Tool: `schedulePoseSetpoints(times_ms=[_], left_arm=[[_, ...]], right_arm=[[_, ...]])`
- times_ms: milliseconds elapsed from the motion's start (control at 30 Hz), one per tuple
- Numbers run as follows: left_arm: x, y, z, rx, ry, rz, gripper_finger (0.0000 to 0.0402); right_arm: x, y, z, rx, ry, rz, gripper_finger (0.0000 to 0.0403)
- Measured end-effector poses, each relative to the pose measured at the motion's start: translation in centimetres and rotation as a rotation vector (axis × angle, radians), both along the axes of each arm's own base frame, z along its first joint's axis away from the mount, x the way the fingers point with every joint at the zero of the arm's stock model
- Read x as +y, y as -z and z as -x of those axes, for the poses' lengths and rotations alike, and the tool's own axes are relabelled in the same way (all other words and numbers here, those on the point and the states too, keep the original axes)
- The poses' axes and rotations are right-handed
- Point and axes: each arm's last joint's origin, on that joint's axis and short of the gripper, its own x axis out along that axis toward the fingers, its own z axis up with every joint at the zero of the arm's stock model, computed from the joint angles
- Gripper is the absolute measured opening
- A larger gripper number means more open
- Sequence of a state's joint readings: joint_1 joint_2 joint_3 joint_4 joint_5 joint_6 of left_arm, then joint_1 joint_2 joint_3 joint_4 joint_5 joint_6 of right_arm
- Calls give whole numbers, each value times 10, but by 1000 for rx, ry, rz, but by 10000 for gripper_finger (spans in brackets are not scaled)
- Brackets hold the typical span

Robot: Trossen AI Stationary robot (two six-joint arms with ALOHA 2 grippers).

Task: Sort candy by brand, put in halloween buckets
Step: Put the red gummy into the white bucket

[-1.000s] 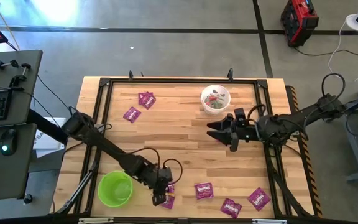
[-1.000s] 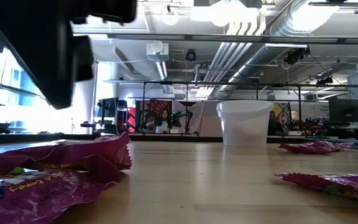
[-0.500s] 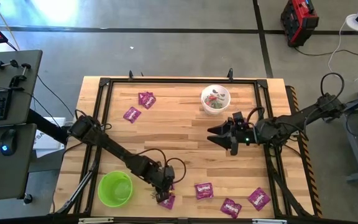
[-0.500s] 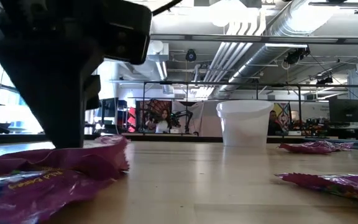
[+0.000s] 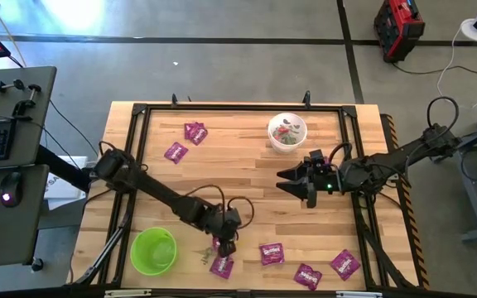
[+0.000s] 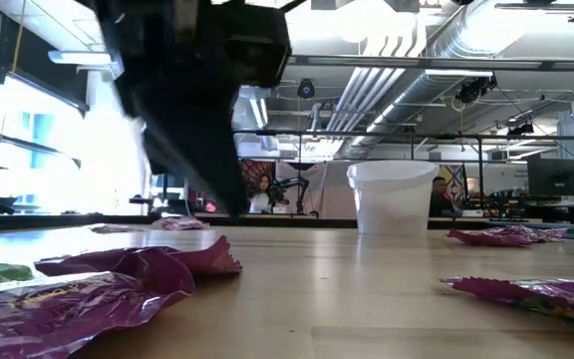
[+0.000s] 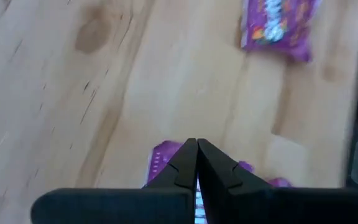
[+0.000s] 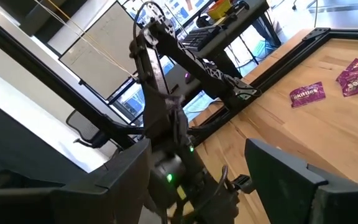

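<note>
The wooden table has a dark frame around its edge. Two dark robot arms reach over it.

The left arm stretches across the near left part of the table. The left gripper hangs low, right over a purple candy packet by the near edge. In the left wrist view its two fingers are pressed tight together, tip to tip. A bit of purple packet shows just behind the tips, but it looks like nothing is pinched between them. In the low view the arm is a big dark shape up above the crumpled purple packets in front.

The right arm comes in from the right side. The right gripper is up in the air near the middle of the table, and its fingers are spread wide with nothing in them.

The lime green bucket sits at the near left corner, close to the left gripper. The white bucket sits by the far edge. It has small red and green sweets inside.

Three more purple packets lie along the near edge to the right. Three others lie at the far left part of the table. A tiny sweet lies between the green bucket and the left gripper.
</note>
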State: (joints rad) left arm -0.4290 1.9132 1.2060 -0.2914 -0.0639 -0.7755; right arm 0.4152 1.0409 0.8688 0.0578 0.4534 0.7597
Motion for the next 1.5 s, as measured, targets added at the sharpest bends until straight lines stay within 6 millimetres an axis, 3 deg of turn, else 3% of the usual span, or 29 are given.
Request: schedulePoseSetpoints(times_ms=[100,233,400,533,667,1067,1500], left_arm=[[3,-15,4,-2,-7,41,0],[-7,-30,25,75,-21,53,0],[-27,-25,54,232,-16,14,0],[-39,-21,64,285,-18,15,8],[-39,-19,64,301,-45,28,45],[-33,-2,53,332,-84,47,201],[-36,17,44,341,-118,52,221]], right_arm=[[0,1,0,11,0,5,254],[0,4,0,39,0,17,254],[0,6,1,64,0,27,254],[0,7,1,66,1,28,254],[0,7,1,70,0,30,254],[-1,10,1,94,4,15,254],[-1,12,2,116,5,23,254]])
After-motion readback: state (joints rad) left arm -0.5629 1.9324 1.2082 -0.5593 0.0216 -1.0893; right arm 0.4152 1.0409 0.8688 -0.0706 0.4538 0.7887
